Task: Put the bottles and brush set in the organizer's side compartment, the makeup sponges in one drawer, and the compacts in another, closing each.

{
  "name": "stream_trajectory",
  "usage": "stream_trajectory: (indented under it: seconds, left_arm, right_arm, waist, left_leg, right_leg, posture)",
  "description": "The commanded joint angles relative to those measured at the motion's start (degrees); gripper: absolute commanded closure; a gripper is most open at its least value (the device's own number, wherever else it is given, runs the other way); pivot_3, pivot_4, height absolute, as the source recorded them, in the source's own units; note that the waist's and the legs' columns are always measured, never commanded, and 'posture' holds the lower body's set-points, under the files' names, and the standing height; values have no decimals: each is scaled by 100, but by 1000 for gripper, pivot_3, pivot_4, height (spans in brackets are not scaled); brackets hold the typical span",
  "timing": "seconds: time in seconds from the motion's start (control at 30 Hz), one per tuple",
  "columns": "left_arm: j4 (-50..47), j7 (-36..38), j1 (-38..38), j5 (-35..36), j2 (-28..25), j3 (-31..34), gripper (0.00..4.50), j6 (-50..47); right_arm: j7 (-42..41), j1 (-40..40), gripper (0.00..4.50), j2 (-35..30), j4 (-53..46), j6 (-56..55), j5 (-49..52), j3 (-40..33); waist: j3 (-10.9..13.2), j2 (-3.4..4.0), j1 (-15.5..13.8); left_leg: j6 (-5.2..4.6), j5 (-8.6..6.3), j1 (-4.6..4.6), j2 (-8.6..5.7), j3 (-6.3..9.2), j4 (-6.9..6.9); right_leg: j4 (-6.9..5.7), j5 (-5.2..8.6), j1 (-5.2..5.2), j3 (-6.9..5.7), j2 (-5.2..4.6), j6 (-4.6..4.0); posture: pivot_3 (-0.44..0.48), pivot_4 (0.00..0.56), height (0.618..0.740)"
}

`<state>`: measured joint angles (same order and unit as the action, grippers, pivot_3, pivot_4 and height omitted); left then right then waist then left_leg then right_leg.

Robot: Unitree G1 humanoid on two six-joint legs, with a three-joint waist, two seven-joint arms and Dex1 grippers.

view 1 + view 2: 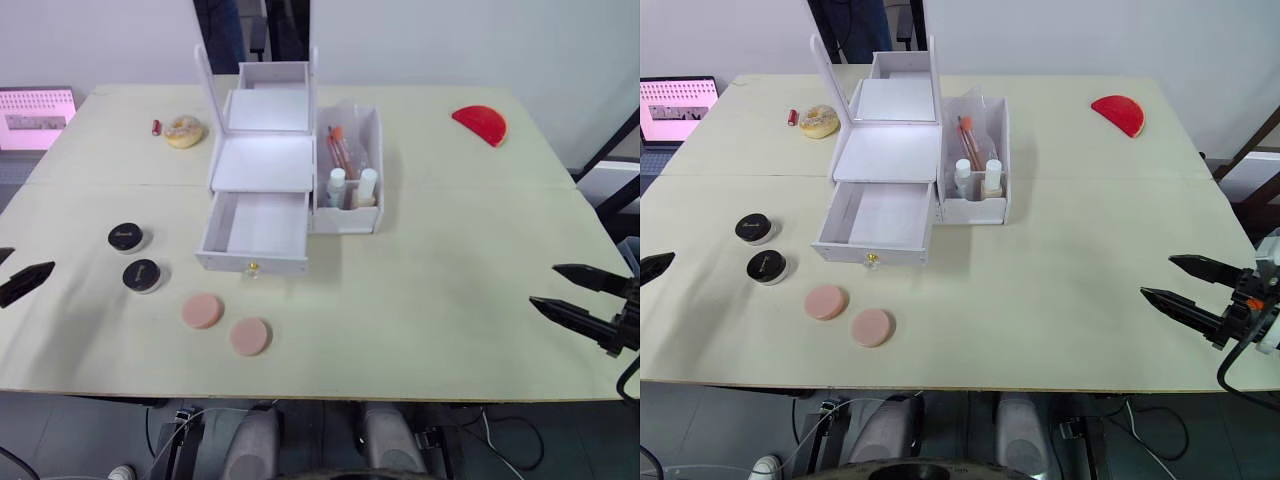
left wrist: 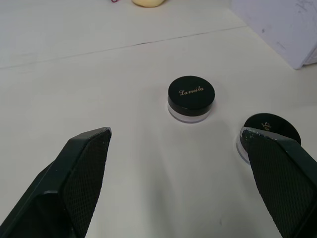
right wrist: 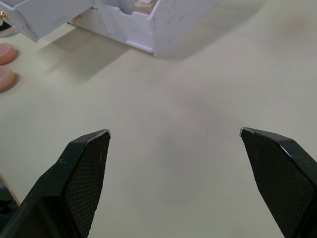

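Black-lidded compacts (image 1: 126,237) and (image 1: 142,275) lie at the left of the frame, the pink sponges (image 1: 202,310) and (image 1: 249,336) lower, in front of the open drawer (image 1: 256,232). The left hand (image 2: 176,141) is open near the compacts, the right hand (image 1: 572,293) open over bare tabletop (image 1: 450,260). I judge the left hand should centre on one compact and close gently on its sides.

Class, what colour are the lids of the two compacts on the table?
Black lids, with gold lettering; clearest in the left wrist view.

I see two round pink makeup sponges (image 1: 226,323) lying near of the white organizer's open drawer (image 1: 255,231), two black-lidded compacts (image 1: 134,256) to their left.
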<state>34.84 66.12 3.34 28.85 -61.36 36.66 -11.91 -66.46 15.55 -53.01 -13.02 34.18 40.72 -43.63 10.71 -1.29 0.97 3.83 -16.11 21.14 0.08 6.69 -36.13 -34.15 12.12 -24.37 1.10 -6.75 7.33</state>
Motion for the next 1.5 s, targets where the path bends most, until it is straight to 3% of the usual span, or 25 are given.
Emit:
stream_trajectory:
  seconds: [0.03, 0.17, 0.4, 0.53, 0.7, 0.93, 1.2, 1.5]
  left_arm:
    - [-250, 90, -114, -2, -12, 97, 78, 91]
    - [-1098, 116, -613, 154, 341, 133, 78, -110]
    - [-4660, -1188, -1868, 806, 1978, -26, 78, -1024]
    - [-6546, -1918, -2710, 880, 2797, -474, 78, -1228]
    - [-7863, -2485, -3424, 325, 3267, -1653, 78, -1184]
    - [-7732, -3141, -3332, -954, 3553, -2977, 78, -659]
    - [-7332, -3385, -3198, -1405, 3582, -3330, 78, -462]
    - [-7290, -3491, -3040, -1414, 3530, -3456, 78, -759]
  right_arm:
    - [176, -198, 0, -15, -267, -12, 131, -39]
    - [522, -524, 0, 28, -832, 297, 433, 365]
    - [1178, -1878, 0, -65, -1469, 988, 1081, 1507]
    - [1274, -3010, 0, -11, -1527, 1400, 1388, 2449]
    - [1048, -3980, 0, 114, -1431, 1594, 1485, 3347]
    - [865, -4591, 0, 187, -1302, 1561, 1232, 3941]
    - [940, -5384, 0, 458, -1060, 1644, 1199, 4168]
    - [1019, -5550, 0, 433, -1000, 1672, 1137, 4078]
  waist:
    - [0, 0, 4]
    - [0, 2, 15]
    - [-3, -16, -11]
    - [-6, -19, -15]
    - [-11, -13, -52]
    - [-14, -12, -42]
    - [-18, -3, -23]
    - [-19, -2, -33]
  left_leg:
    - [0, 0, 0, 0, 0, 0]
    - [0, 0, -1, 0, -2, -1]
    - [2, 1, 2, 3, 0, -12]
    - [4, 2, -2, 3, -1, -19]
    - [4, 3, 1, 2, 0, -23]
    - [3, 3, 5, 2, 1, -37]
    - [3, 3, 4, 2, 1, -37]
    - [3, 3, 9, 2, 2, -37]
  right_leg:
    - [0, -3, 0, 0, 0, -4]
    - [0, -4, 0, 4, -1, -4]
    - [0, -7, 5, 3, 0, -7]
    - [-1, -11, 12, 6, 0, -11]
    - [0, -10, 13, 6, 1, -14]
    - [-1, -11, 16, 4, 4, -16]
    - [-4, -12, 13, 3, 5, -17]
    - [-4, -12, 12, 2, 5, -17]
  posture:
    - [0, 150, 739]
    - [0, 150, 739]
    - [0, 150, 739]
    - [0, 150, 739]
    - [0, 150, 739]
    - [0, 150, 739]
    - [0, 150, 739]
    - [0, 150, 739]
